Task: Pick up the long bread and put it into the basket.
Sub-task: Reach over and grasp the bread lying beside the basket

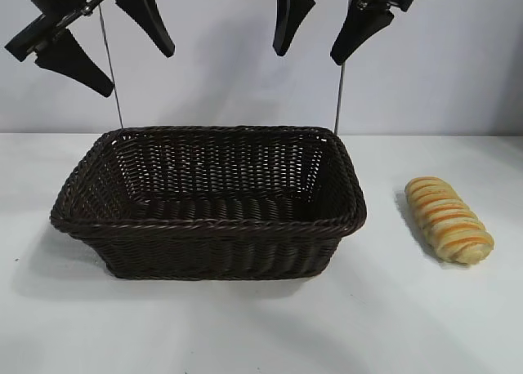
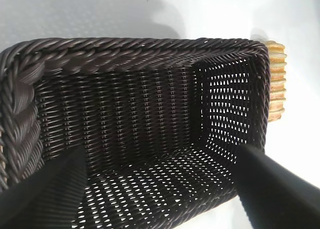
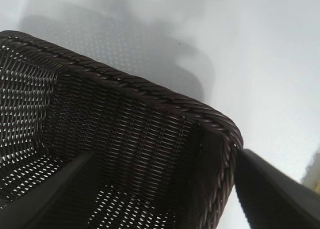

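Observation:
The long bread (image 1: pixel 449 220), a striped golden-tan loaf, lies on the white table to the right of the basket (image 1: pixel 208 224). The dark brown wicker basket stands at the table's middle with nothing in it. My left gripper (image 1: pixel 131 62) hangs open high above the basket's far left corner. My right gripper (image 1: pixel 309 54) hangs open high above the basket's far right corner. Both hold nothing. The left wrist view shows the basket's inside (image 2: pixel 150 119) and the bread's edge (image 2: pixel 277 79) beyond its wall. The right wrist view shows the basket's corner (image 3: pixel 150 139).
The white table (image 1: pixel 261 325) runs round the basket, with a grey wall behind. Two thin dark seams run up the wall behind the basket's far corners.

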